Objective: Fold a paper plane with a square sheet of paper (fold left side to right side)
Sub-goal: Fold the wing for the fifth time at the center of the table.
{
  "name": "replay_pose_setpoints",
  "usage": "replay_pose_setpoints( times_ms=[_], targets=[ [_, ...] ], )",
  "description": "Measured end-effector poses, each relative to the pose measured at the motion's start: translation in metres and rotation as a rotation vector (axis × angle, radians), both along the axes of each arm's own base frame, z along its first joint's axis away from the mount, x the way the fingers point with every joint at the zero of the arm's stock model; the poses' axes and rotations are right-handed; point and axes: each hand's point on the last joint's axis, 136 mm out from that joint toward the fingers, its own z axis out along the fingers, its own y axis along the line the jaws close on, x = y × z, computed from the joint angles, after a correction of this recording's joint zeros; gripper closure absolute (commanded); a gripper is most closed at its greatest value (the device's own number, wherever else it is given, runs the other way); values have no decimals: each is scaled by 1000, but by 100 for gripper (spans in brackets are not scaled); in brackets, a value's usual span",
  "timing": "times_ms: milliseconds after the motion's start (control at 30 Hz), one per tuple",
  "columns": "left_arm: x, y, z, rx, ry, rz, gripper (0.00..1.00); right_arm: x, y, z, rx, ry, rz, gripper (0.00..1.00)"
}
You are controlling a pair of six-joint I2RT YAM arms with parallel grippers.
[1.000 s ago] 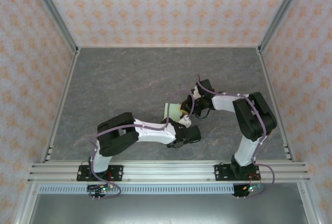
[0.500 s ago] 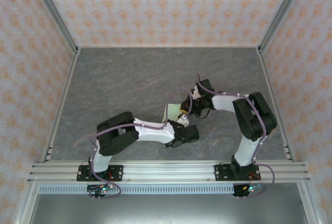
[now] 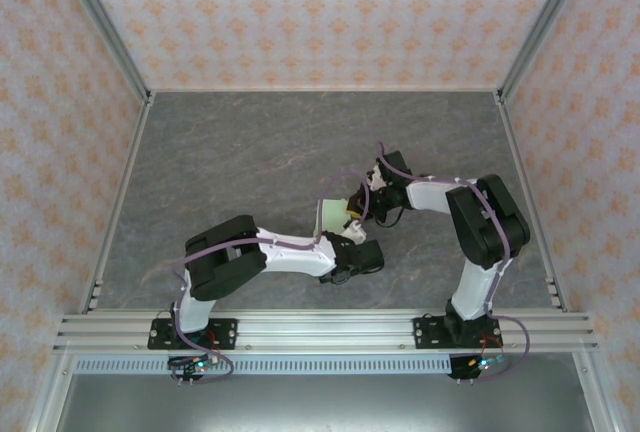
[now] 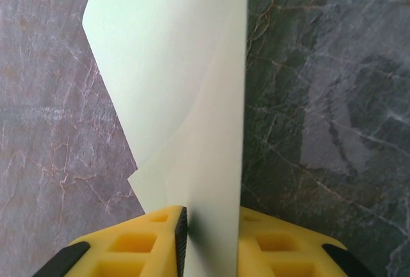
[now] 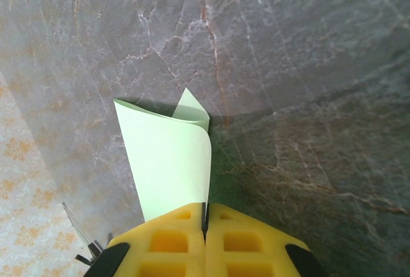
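The square sheet of paper [image 3: 330,214] is pale green and curls up off the table between my two grippers. In the left wrist view the sheet [image 4: 179,84] stands on edge between the yellow fingers [image 4: 147,238] of my left gripper [image 4: 210,226]. Those jaws are a little apart, and the curled sheet fills the gap. My right gripper [image 5: 205,216] is shut, pinching one edge of the sheet [image 5: 170,161], whose far end rolls over above the table. In the top view the left gripper [image 3: 343,228] and the right gripper [image 3: 358,204] meet at the paper.
The dark marbled table [image 3: 250,152] stretches around the arms. Patterned walls [image 3: 320,12] and metal frame posts [image 3: 100,22] close it in at the back and sides. A rail [image 3: 320,330] carries both arm bases at the near edge.
Both arms have stayed almost in place. The paper and the two grippers have hardly moved either.
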Motion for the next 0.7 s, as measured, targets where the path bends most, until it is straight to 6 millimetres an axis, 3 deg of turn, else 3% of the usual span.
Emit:
replay_pose_setpoints(
  times_ms=[200, 700],
  targets=[
    [1, 0, 0, -6, 3, 3, 70, 0, 0, 0, -1, 1, 0, 100],
    [-2, -6, -3, -44, 26, -1, 84, 0, 0, 0, -1, 0, -1, 95]
  ],
)
